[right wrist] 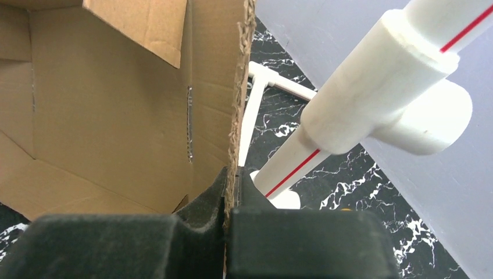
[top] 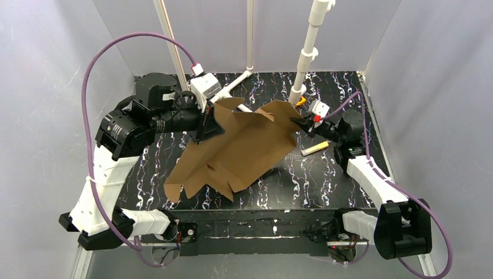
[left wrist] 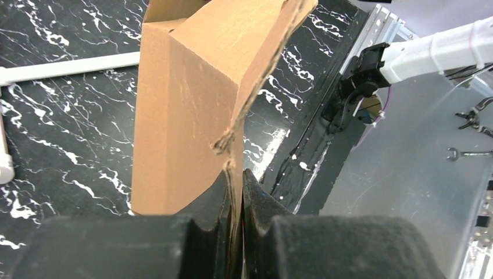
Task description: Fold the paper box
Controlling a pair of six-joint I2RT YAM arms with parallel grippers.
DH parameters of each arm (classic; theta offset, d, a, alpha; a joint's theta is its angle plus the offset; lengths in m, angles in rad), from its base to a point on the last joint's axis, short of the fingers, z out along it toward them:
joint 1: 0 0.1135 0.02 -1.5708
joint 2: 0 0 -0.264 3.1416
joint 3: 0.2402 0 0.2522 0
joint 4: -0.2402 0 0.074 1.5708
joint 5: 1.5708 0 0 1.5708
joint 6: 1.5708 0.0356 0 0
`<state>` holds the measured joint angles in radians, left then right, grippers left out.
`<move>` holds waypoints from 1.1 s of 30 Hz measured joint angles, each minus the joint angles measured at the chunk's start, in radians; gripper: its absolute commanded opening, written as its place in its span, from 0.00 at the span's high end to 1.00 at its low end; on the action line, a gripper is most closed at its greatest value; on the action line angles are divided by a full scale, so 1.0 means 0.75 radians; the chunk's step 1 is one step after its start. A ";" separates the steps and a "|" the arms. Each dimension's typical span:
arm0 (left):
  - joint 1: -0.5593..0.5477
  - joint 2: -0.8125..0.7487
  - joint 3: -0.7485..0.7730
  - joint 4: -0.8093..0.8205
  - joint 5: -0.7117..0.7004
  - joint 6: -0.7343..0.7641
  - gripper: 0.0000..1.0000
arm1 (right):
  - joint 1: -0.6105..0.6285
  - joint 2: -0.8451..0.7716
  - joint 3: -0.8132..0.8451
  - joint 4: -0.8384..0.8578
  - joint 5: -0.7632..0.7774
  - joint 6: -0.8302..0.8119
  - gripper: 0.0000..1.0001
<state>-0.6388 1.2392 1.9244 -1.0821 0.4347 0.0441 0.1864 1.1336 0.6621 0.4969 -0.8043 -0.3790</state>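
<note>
Top external view: the plain brown, die-cut corrugated cardboard paper box (top: 238, 148) is spread mostly flat and tilted over the black, white-veined counter (top: 325, 177). Its far edge is raised and its near flaps appear to rest on the surface. The left end effector (top: 208, 125) is pinched tight on the sheet's far-left edge. The right end effector (top: 299, 123) grips the far-right edge the same way (both wrist views show cardboard sandwiched between the black fingers, and a white plastic pipe post (right wrist: 360, 110) stands just beside the right one). Progress looks slight to me: a panel or two is creased upward, but no wall stands locked, no flap is tucked and the lid is not closed.
</note>
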 measured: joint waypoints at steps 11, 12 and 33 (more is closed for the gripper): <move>-0.007 0.057 0.000 0.042 -0.007 -0.176 0.89 | 0.008 -0.002 -0.053 0.010 0.017 -0.024 0.99; -0.007 0.058 0.005 0.040 -0.008 -0.180 0.87 | 0.008 -0.002 -0.053 0.009 0.015 -0.024 0.99; -0.009 -0.183 -0.192 0.061 -0.316 0.025 0.25 | -0.022 -0.005 -0.075 -0.124 -0.085 -0.023 0.99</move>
<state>-0.6456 1.1019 1.7805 -1.0367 0.1974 0.0628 0.1696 1.1297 0.6056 0.4038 -0.8680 -0.3962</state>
